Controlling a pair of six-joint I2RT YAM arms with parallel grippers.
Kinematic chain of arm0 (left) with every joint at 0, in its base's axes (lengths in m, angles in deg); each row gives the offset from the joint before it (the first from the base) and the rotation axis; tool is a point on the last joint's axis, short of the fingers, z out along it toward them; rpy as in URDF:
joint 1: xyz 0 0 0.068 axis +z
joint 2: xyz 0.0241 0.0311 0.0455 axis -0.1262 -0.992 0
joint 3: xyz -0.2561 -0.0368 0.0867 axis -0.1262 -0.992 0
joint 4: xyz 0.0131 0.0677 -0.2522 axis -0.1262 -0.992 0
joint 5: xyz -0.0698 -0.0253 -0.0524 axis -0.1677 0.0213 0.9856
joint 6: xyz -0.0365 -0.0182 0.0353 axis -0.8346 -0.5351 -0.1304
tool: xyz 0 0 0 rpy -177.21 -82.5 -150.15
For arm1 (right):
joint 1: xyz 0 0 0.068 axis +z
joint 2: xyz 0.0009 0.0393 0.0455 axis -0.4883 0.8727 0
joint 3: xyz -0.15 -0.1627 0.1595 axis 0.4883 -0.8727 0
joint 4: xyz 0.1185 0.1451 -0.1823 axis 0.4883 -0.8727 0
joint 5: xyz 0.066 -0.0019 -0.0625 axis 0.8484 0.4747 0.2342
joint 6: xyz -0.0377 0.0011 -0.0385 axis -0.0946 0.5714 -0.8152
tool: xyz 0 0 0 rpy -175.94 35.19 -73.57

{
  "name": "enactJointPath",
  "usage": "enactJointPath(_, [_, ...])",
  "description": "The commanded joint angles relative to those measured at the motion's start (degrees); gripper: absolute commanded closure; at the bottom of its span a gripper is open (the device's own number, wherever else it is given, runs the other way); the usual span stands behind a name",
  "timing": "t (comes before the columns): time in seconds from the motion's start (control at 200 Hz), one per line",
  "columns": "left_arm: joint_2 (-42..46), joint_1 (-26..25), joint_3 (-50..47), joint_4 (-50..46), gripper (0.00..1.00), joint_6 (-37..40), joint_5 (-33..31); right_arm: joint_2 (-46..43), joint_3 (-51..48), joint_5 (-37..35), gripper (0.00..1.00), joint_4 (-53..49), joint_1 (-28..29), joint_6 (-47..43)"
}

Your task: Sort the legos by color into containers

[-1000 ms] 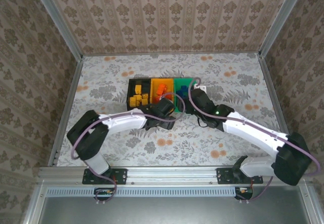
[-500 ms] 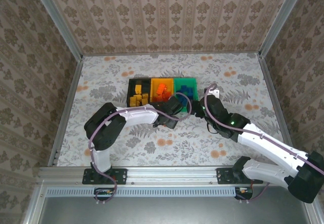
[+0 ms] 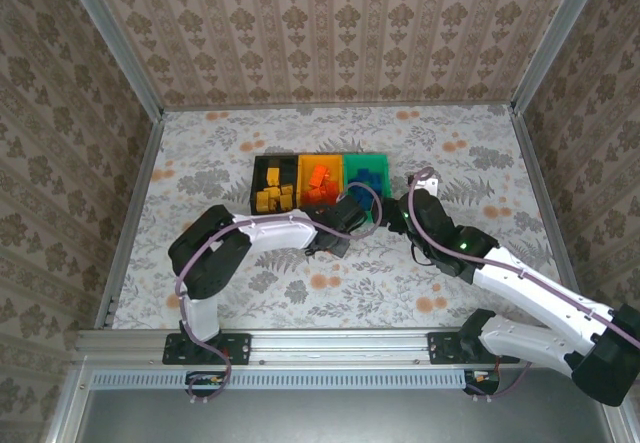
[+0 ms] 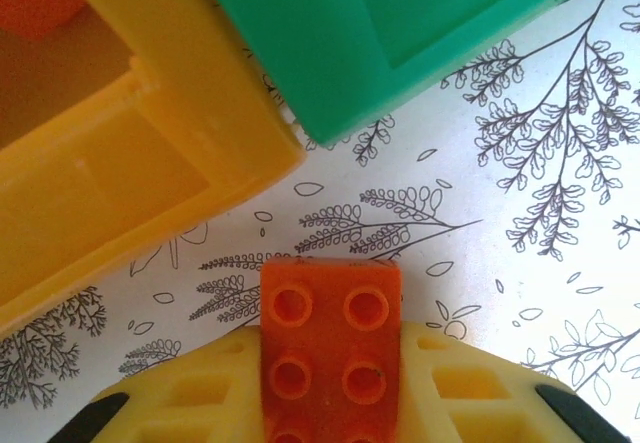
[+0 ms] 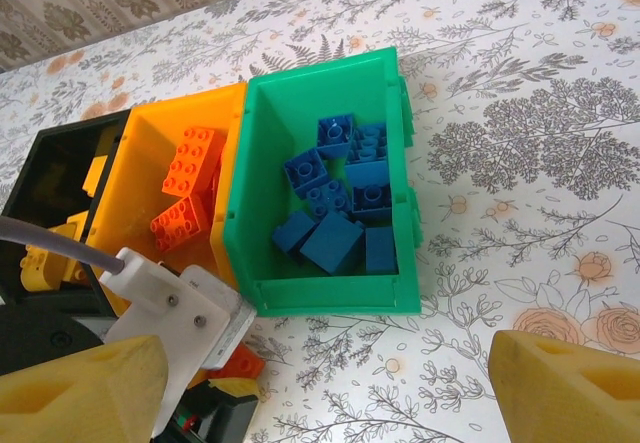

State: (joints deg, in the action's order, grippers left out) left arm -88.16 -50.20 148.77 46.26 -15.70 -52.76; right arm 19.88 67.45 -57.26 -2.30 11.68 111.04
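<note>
Left gripper [image 4: 330,388] holds red-orange lego [image 4: 328,323]; blue legos [image 5: 340,198] lie in green bin [image 5: 330,295].

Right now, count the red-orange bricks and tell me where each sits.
4. The left claw grips one brick just outside the yellow-orange bin; three bricks lie inside it. More may be hidden.

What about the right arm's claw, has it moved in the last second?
Yes. The right gripper has pulled away to the right of the green bin, whose right edge it overlapped before.

Bins [image 5: 325,298] abreast — legos [image 5: 335,243] seemingly colour-sorted inside; red-orange brick [image 4: 330,348] outside, studs up.
</note>
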Motion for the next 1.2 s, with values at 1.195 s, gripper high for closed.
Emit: enactJointPath(1.195, [5.7, 15.3, 14.7, -0.1, 0.68, 0.8, 8.4, -5.6, -5.1, -6.4, 0.11, -2.4, -0.5, 5.6])
